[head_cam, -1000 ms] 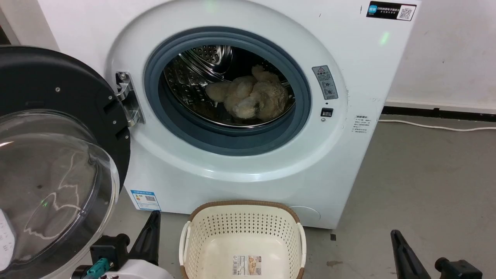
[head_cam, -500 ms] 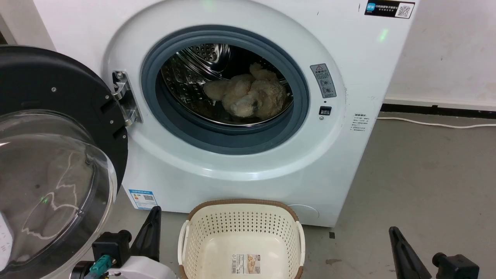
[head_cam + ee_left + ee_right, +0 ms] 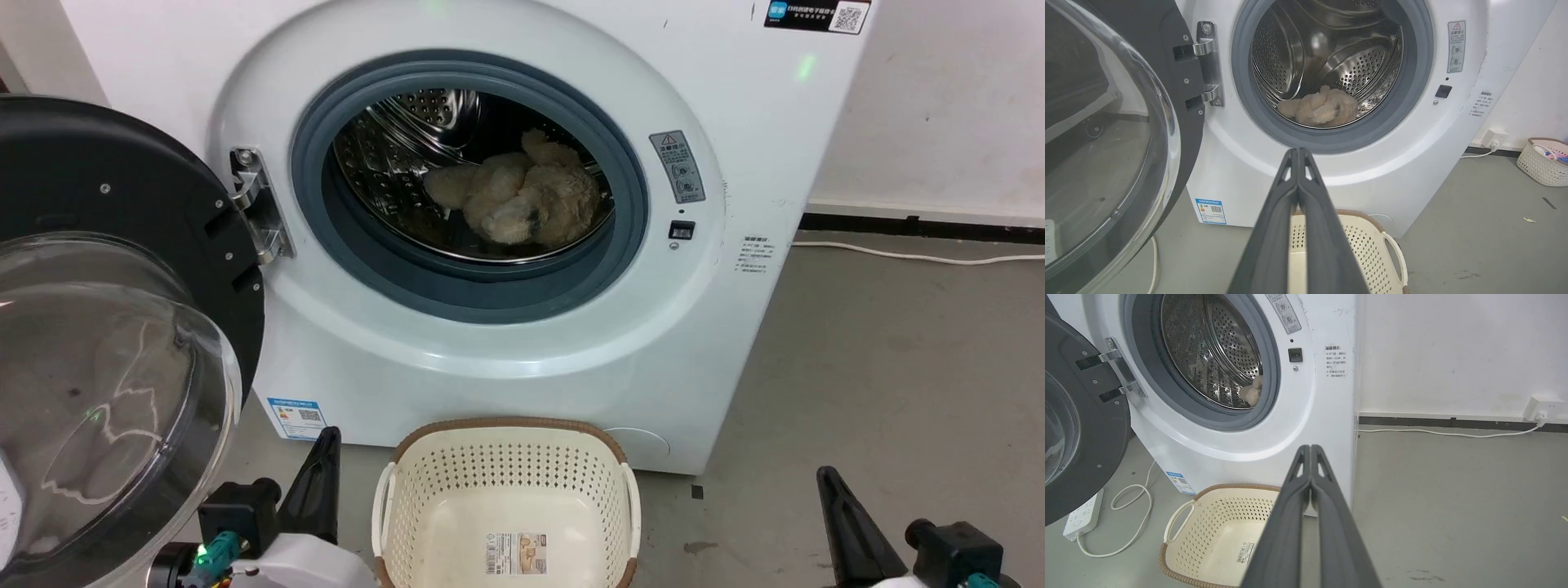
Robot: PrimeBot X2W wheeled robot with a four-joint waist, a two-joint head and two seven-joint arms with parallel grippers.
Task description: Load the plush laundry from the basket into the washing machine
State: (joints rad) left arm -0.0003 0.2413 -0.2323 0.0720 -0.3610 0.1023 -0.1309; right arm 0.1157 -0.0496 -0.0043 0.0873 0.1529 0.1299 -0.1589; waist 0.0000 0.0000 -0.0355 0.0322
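The cream-beige plush teddy [image 3: 518, 200] lies on the floor of the steel drum inside the white washing machine [image 3: 506, 351]; it shows too in the left wrist view [image 3: 1318, 109] and as a sliver in the right wrist view [image 3: 1253, 391]. The black-framed glass door [image 3: 106, 327] hangs swung open at the left. The cream basket [image 3: 506, 498] stands on the floor before the machine, holding nothing but its label sticker [image 3: 517, 554]. My left gripper [image 3: 326, 445] is low, left of the basket, shut [image 3: 1298, 152]. My right gripper [image 3: 824, 478] is low at the right, shut [image 3: 1310, 448].
A white cable [image 3: 914, 257] runs along the grey floor by the back wall to a socket [image 3: 1541, 408]. A power strip [image 3: 1084, 512] with a looped cord lies under the open door. A second small basket [image 3: 1543, 161] with items stands far right by the wall.
The whole head view has shifted slightly, so the camera moved. Teddy, basket and door have kept their places, and both grippers stay low and shut.
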